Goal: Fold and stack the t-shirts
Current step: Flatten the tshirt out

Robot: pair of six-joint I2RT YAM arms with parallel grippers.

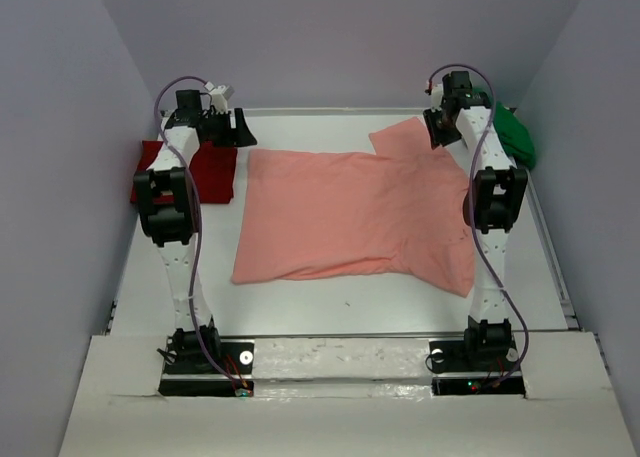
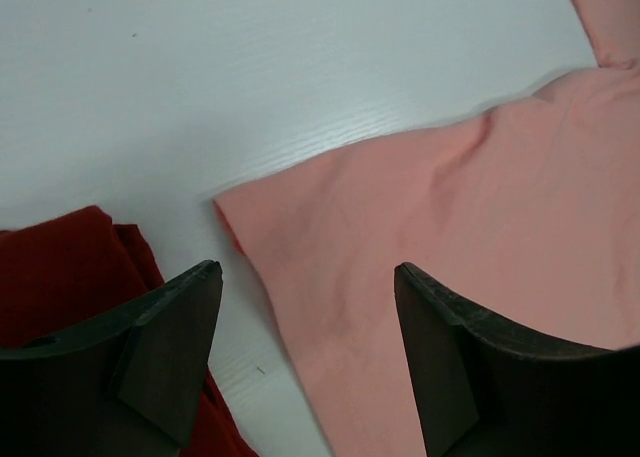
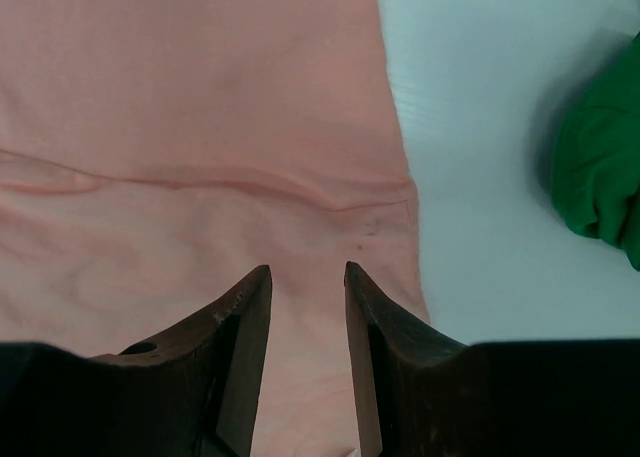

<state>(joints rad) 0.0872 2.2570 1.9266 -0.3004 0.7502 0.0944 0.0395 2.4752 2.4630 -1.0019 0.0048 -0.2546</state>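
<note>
Gaping wide, left end effector (image 2: 308,270) hangs over salmon-pink shirt (image 2: 450,237)

Salmon-pink shirt (image 1: 350,212) soft matt cloth; table (image 2: 250,67) smooth, faintly glossy; left hand (image 2: 308,268) matt plastic.

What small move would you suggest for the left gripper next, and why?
Probably lower the left gripper, whose jaws stand open over the cloth edge, and close on the far-left corner of the salmon-pink shirt, which lies spread and unfolded.

One salmon-pink shirt (image 1: 350,212), one red shirt (image 1: 208,172), one green shirt (image 1: 517,137), two arms (image 1: 170,207) (image 1: 495,202) show.
</note>
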